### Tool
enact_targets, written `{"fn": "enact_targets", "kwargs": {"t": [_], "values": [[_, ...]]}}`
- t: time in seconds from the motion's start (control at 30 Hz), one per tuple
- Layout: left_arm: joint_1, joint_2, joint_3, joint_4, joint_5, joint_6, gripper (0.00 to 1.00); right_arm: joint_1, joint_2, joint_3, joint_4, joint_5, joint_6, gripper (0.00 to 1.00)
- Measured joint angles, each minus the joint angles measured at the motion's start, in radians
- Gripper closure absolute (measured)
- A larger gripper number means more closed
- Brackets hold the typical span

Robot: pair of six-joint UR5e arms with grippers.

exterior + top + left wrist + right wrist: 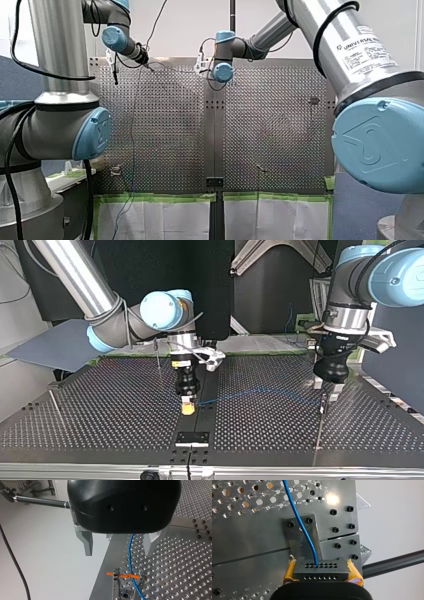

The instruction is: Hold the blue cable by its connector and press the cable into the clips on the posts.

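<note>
Gripping dark grey perforated connector block (322,572) of thin blue cable (304,527) with yellow-padded right gripper (188,409) at top-view centre; hovering wide-open metal-fingered left gripper (120,546) over orange-pinned metal clip post (125,590), straddling cable.

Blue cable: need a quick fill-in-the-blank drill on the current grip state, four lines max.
1. My right gripper clamps the connector between pads coloured ____.
2. My left gripper has its metal fingers ____, with the blue cable passing between them and touching neither.
3. Ahead of my left gripper, the pin across the clip is coloured ____.
4. In the top view, the blue cable runs from my right gripper toward the view's ____.

Missing words: yellow; open; orange; right.
</note>
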Motion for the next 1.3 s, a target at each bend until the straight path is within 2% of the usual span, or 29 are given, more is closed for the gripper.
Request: {"fn": "enact_targets", "kwargs": {"t": [0.17, 0.37, 0.6, 0.73, 1.1, 1.3], "values": [[-0.012, -0.009, 0.0, -0.003, 0.002, 0.023, 0.0, -0.003, 0.0, 0.0, 0.0, 0.0, 0.0, 1.0], [-0.028, -0.037, 0.013, -0.032, 0.0, 0.078, 0.0, -0.007, 0.0, 0.0, 0.0, 0.001, 0.0, 1.0], [-0.049, -0.085, 0.058, -0.078, -0.044, 0.134, 0.0, -0.008, 0.001, 0.0, -0.003, 0.001, 0.0, 1.0], [-0.066, -0.108, 0.086, -0.063, -0.072, 0.169, 0.0, -0.009, 0.001, 0.0, -0.003, 0.001, 0.0, 1.0], [-0.098, -0.119, 0.103, -0.026, -0.106, 0.18, 0.0, -0.009, 0.009, 0.0, -0.004, 0.001, 0.0, 1.0], [-0.121, -0.154, 0.117, -0.011, -0.129, 0.183, 0.0, -0.006, 0.014, 0.0, -0.004, 0.001, 0.0, 1.0]]}}
